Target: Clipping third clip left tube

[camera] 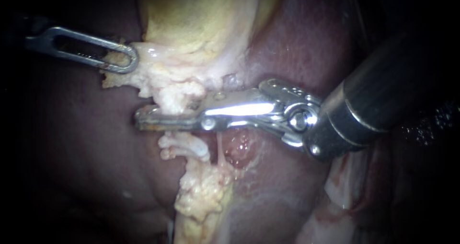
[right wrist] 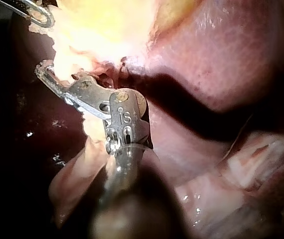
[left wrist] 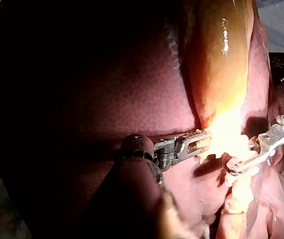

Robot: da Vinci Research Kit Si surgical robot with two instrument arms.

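**Right instrument set crosswise on the stalk below the gallbladder**

Dark liver (camera: 72, 153) fills the field, with the yellow gallbladder (camera: 191, 18) lying on it. The right instrument (camera: 142, 119) reaches across a pale fatty stalk (camera: 201, 191) that runs down from the gallbladder. Its long jaws sit square to the stalk with only a slim gap between them. The left instrument (camera: 127, 58), well apart, pinches the stalk's upper edge. A thin tube (camera: 219, 150) shows just under the right jaws. Lumps of fat hide the rest, so I cannot tell whether it is the left tube.

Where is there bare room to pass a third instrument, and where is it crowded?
Free: bare liver beneath the left instrument, beside the fatty tissue; also liver above the right instrument. Crowded: where the right instrument crosses the fatty tissue under the gallbladder.
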